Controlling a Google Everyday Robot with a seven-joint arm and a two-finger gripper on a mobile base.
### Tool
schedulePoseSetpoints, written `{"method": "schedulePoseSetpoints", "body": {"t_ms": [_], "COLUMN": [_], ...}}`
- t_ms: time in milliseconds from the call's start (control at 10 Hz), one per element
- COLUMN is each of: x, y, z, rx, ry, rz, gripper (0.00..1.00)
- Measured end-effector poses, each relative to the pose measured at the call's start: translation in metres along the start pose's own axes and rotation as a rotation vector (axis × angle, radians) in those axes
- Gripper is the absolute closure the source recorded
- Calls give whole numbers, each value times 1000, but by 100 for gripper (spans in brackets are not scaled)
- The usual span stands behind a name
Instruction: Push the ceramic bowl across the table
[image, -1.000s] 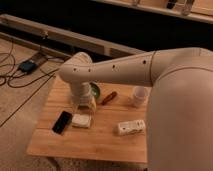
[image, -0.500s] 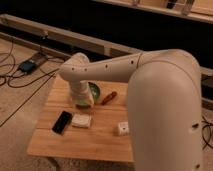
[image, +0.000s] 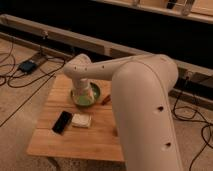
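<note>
The ceramic bowl (image: 92, 98) sits upright on the far half of the counter (image: 75, 142), close to its back edge. The gripper (image: 81, 91) hangs from the bent arm (image: 100, 67) at the bowl. The gripper is partly open, but whether it is down at the rim or clear of it cannot be told from here, nor whether it actually touches the ceramic. The main risk seems to be direction. A push toward the back would probably run the bowl off the nearby edge. A push toward the front would likely drive it into the black phone (image: 62, 122) and the pale flat block (image: 81, 120), which lie side by side just ahead of it, and could shove them off the front. A small orange-brown piece (image: 105, 100) lies just beside the bowl and may jam under the rim or be swept along. If the contact is high on the rim, the shallow bowl could tip or spin away instead of sliding. The arm's bulk also hides part of the counter, so anything standing there cannot be judged.
</note>
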Motion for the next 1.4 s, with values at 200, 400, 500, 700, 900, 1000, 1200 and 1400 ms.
{"method": "schedulePoseSetpoints", "body": {"t_ms": [200,400,500,700,900,1000,1200,1400], "x": [-19,-34,-40,-50,-53,-52,-48,-38], "y": [-3,-5,-5,-6,-9,-14,-26,-44], "z": [16,32,38,52,65,72,79,80], "rx": [-1,-5,-9,-10,2,18,49,87], "ry": [0,7,11,24,46,61,89,122], "rz": [21,43,52,70,78,79,82,91], "gripper": [35,35,35,35,35,35,35,35]}}
